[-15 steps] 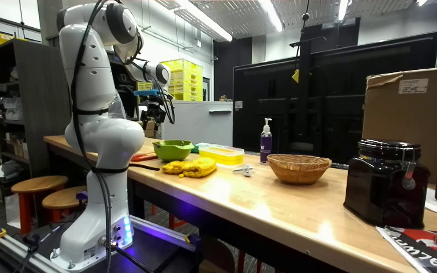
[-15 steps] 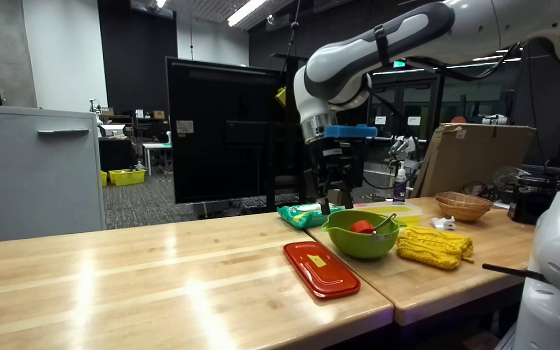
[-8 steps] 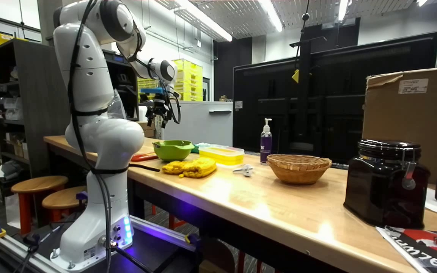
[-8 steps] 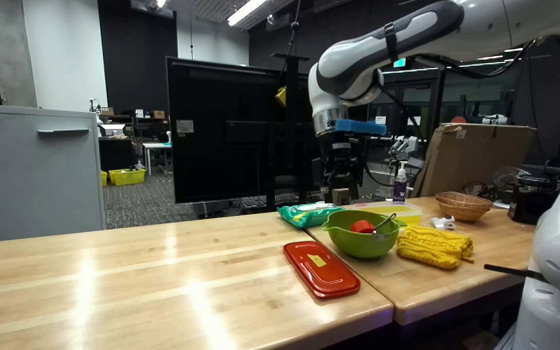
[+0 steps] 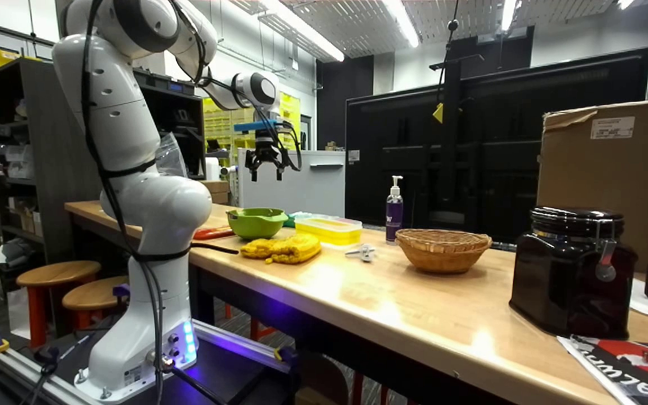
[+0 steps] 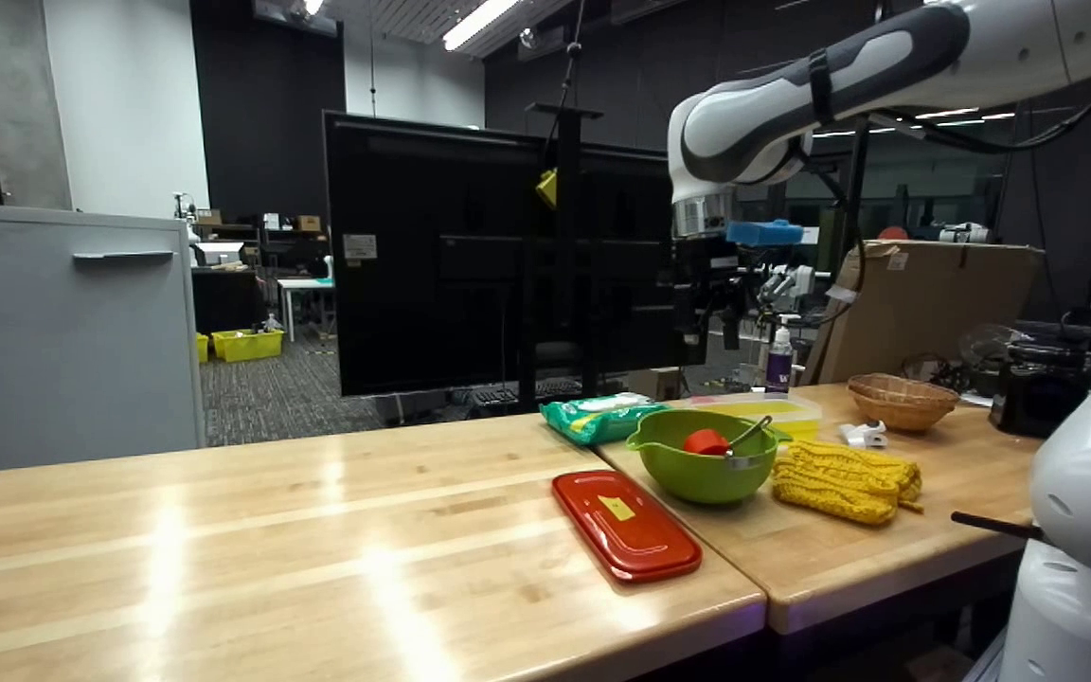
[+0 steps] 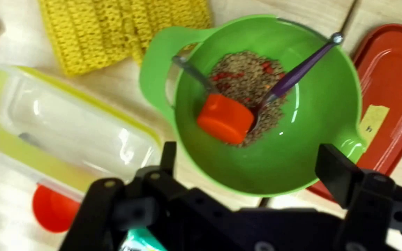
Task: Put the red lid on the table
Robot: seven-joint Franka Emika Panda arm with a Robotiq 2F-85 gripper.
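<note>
Pincer (image 5: pixel 266 175) gapes above the green bowl (image 6: pixel 706 478); yellow cloth (image 6: pixel 844 481), plastic container (image 5: pixel 328 232) share the table (image 5: pixel 403 287).

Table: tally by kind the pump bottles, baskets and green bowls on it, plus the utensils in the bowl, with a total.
Pump bottles: 1
Baskets: 1
Green bowls: 1
Utensils: 2, one with a purple handle
Total: 5

Pointing the gripper (image 6: pixel 711 336) down, high over the desk (image 6: pixel 299 540)! Got a red cup (image 6: pixel 705 442) and a metal handle (image 6: pixel 751 431) slanting up inside the green bowl (image 6: pixel 697 481). Showing a flat red rectangular piece (image 6: pixel 631 537) just beside that bowl, wearing a yellow label (image 6: pixel 617 508). Also got a yellow knit cloth (image 6: pixel 839 483) near the bowl, a green packet (image 6: pixel 593 422) farther back, and a woven basket (image 6: pixel 903 417) well along the desk!
</note>
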